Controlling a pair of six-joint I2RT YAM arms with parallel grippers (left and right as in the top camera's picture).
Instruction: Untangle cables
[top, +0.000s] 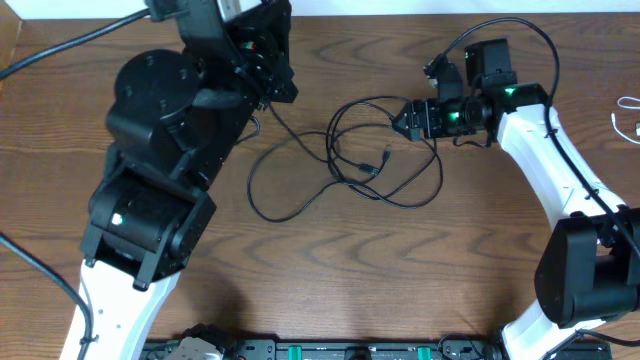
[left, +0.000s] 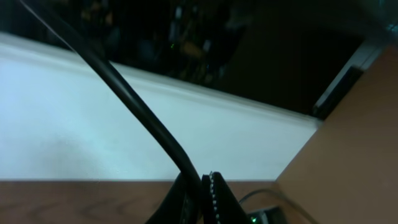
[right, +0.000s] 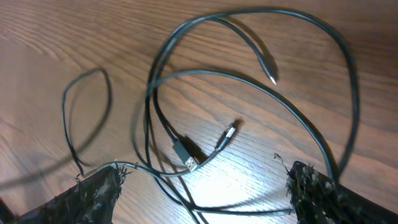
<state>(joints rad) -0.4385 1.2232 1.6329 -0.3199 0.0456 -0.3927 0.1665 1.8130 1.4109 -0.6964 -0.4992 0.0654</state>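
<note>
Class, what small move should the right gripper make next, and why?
Probably lower the right gripper and close on the USB plug: its fingers are open over the cables, that plug lies between them, and the left gripper seems shut on one.

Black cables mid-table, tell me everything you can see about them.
The black cables are thin, rubbery-looking cords lying in loose overlapping loops on the wooden table. Three free ends show, one a flat metal plug. One strand runs up into the left tool, apparently pinched there; the open right tool sits at the loops' edge.
</note>
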